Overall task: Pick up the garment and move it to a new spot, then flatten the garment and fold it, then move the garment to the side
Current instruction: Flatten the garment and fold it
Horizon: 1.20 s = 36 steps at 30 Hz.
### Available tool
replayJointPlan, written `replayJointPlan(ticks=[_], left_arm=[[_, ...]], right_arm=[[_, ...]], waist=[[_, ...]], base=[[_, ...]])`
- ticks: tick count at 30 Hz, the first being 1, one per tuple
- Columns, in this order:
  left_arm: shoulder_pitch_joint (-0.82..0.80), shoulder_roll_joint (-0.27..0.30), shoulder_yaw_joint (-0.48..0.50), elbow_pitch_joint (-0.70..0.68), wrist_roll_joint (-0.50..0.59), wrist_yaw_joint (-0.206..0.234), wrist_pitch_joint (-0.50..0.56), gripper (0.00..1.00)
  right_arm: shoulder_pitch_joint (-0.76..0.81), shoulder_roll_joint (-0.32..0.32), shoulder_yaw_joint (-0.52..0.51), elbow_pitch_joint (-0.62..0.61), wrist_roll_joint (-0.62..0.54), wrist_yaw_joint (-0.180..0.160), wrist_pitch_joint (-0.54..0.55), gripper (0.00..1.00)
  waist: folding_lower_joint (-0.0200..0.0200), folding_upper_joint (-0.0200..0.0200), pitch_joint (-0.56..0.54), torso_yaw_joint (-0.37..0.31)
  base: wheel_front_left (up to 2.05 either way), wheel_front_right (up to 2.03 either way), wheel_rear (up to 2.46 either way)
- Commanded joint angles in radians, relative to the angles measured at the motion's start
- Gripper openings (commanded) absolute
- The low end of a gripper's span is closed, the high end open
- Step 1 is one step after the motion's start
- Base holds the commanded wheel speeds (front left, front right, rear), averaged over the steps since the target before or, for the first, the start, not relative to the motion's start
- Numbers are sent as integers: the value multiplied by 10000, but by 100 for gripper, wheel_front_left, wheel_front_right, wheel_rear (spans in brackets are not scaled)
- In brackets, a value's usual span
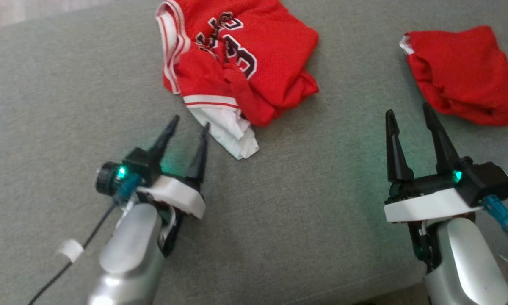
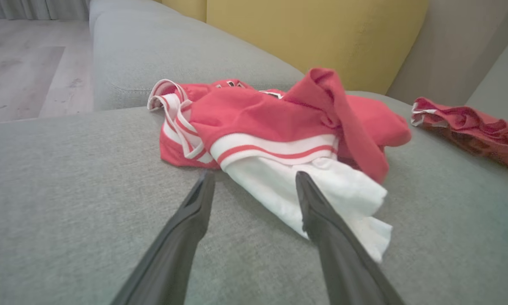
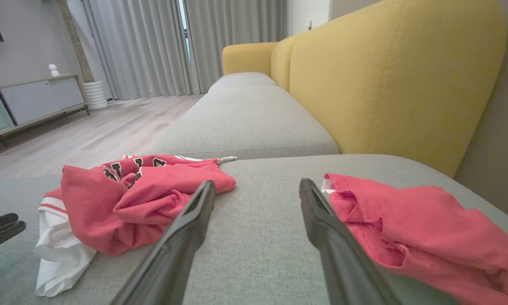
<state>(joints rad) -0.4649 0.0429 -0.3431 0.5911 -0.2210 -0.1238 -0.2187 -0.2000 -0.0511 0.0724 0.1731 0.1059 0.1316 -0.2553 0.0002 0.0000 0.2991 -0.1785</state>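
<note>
Black jaws stood wide and empty on both arms. The left gripper (image 1: pixel 191 123) hung low at the near edge of the crumpled red jersey (image 1: pixel 254 51), one finger over its white flap (image 1: pixel 233 131), contact uncertain. The right gripper (image 1: pixel 408 109) sat well to the right, just near of a second red garment (image 1: pixel 465 76). Both pieces lay on the grey sofa cushion (image 1: pixel 67 106), the jersey at the far centre. Picking up seemed the step in hand: the left jaws would do best pushing farther in to pinch bunched red layers rather than the loose flap, then lifting clear before carrying.
</note>
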Motion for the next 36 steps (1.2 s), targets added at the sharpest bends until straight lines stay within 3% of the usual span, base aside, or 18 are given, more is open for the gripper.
replayJointPlan(ticks=[1,13,14,15,20,23,29,36], left_arm=[[-728,82,470,201,-117,182,-79,100],[-1830,76,84,2083,-1210,50,-208,100],[-1884,76,50,2183,-1229,47,-224,32],[-1933,75,21,2248,-1229,46,-253,0],[-1995,113,185,2015,-1227,220,-412,0],[-1702,285,659,1038,-1142,421,-424,0],[-646,836,1485,-824,-611,700,-428,0],[-5,1454,2835,-1892,-583,922,-429,0]], right_arm=[[-315,8,298,-347,137,-9,-64,100],[-459,8,293,-351,302,-9,-64,100],[-465,8,283,-357,304,-9,-64,100],[-468,8,274,-361,303,-9,-64,100],[-387,8,203,-337,140,-9,-64,100],[-374,8,191,-290,58,-9,-64,100],[-333,8,245,-53,16,-9,-64,100],[-351,9,397,154,63,-9,-64,100]], waist=[[-2,0,226,-282],[-2,0,487,-882],[-2,0,485,-903],[-2,0,477,-915],[-2,0,245,-674],[-2,0,86,-429],[-2,0,-263,39],[-2,0,-434,360]], base=[[0,0,0],[0,0,0],[0,0,0],[0,0,0],[0,0,0],[0,0,0],[0,0,0],[0,0,0]])
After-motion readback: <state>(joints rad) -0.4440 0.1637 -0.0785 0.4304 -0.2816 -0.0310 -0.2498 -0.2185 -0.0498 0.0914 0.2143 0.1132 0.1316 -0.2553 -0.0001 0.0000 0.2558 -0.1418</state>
